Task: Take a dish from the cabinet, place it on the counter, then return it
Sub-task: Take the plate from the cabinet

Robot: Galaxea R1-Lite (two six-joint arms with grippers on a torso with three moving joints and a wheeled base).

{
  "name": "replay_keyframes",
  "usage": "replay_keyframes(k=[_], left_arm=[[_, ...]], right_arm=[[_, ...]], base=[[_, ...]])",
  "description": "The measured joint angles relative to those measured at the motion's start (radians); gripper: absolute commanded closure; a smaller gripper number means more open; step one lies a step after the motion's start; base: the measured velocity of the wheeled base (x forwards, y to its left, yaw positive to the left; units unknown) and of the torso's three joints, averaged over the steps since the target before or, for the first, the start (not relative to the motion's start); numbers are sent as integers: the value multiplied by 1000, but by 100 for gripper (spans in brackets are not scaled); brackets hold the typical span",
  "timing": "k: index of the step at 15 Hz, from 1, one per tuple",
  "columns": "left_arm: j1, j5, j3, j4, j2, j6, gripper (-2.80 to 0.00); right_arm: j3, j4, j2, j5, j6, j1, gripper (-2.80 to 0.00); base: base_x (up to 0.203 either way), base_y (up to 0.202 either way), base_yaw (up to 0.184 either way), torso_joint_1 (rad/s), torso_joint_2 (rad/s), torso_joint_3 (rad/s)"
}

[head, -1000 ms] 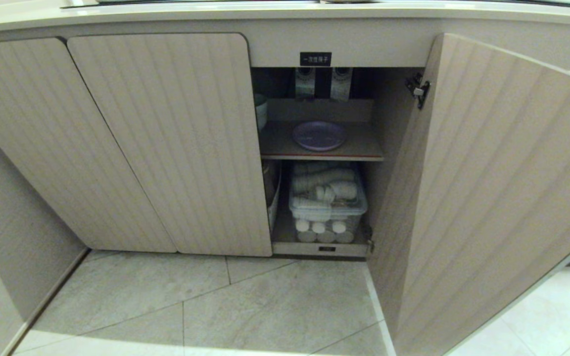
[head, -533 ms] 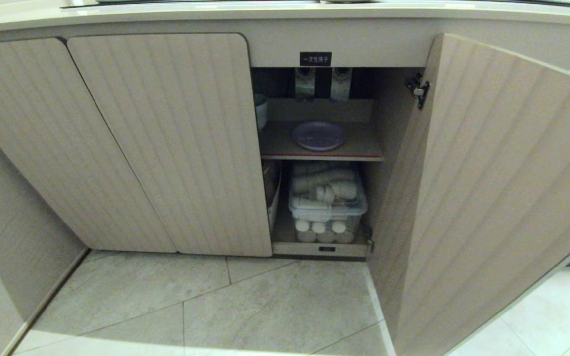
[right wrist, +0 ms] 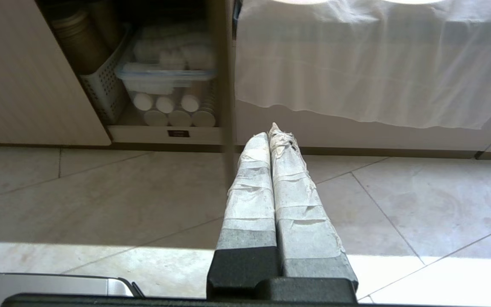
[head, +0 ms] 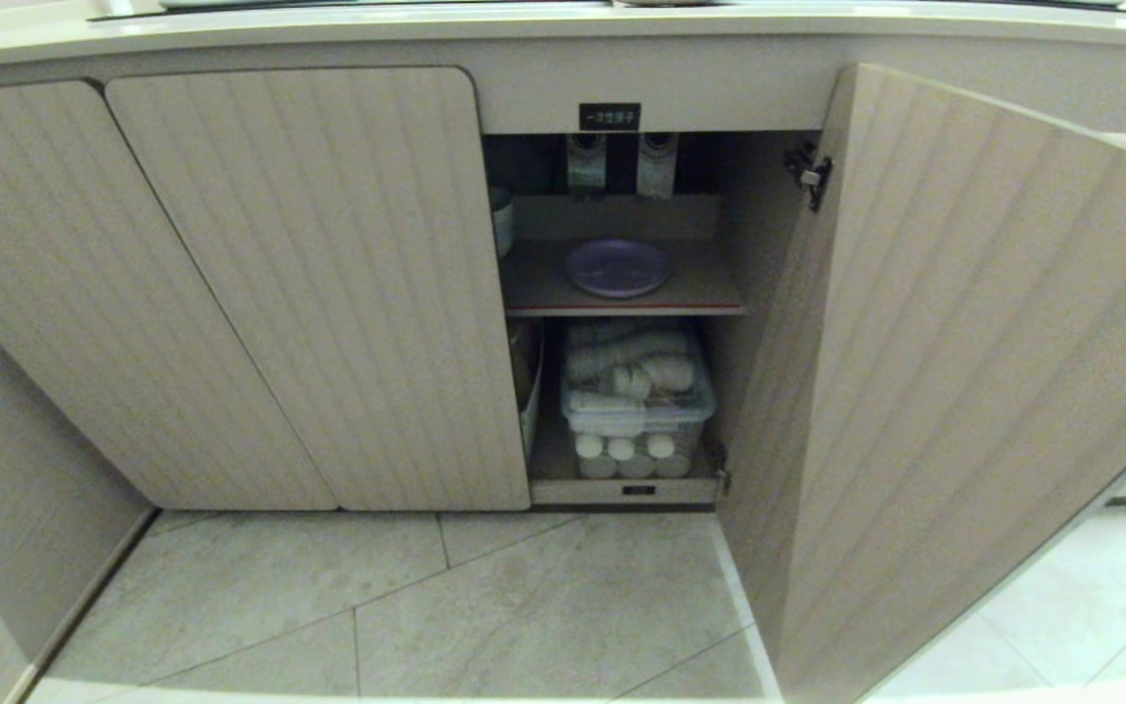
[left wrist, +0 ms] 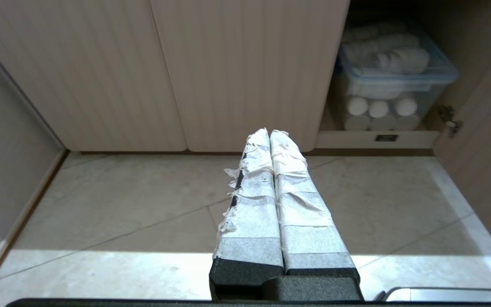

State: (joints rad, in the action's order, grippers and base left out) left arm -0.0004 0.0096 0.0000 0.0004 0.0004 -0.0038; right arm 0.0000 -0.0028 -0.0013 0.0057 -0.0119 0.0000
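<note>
The left tool (left wrist: pixel 270 133) hangs low over the floor before the closed doors, pressed narrow and empty. Right of those doors, the dish (head: pixel 618 267) lies flat on the cabinet (head: pixel 280 293) shelf, deep inside, well below the table (head: pixel 563 22). The open door (head: pixel 964 342) crowds the right side; an arm could clip it. The right tool (right wrist: pixel 273 135), likewise narrow and empty, must widen first or it may shove the dish farther back.
</note>
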Motion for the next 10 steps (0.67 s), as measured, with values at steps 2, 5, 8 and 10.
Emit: replay_keyframes(k=[2,5,8,10], left_arm=[[0,0,0,0,0,1,0],[0,1,0,0,0,1,0],[0,0,0,0,0,0,0],[0,0,0,0,0,0,0]], right_arm=[[0,0,0,0,0,0,0],[0,-1,0,0,0,0,0],[0,0,0,0,0,0,0],[0,0,0,0,0,0,0]], base=[[0,196,-2,2,4,3],[0,197,-2,2,4,4],[0,196,-1,3,3,1],[0,193,-2,2,3,2]])
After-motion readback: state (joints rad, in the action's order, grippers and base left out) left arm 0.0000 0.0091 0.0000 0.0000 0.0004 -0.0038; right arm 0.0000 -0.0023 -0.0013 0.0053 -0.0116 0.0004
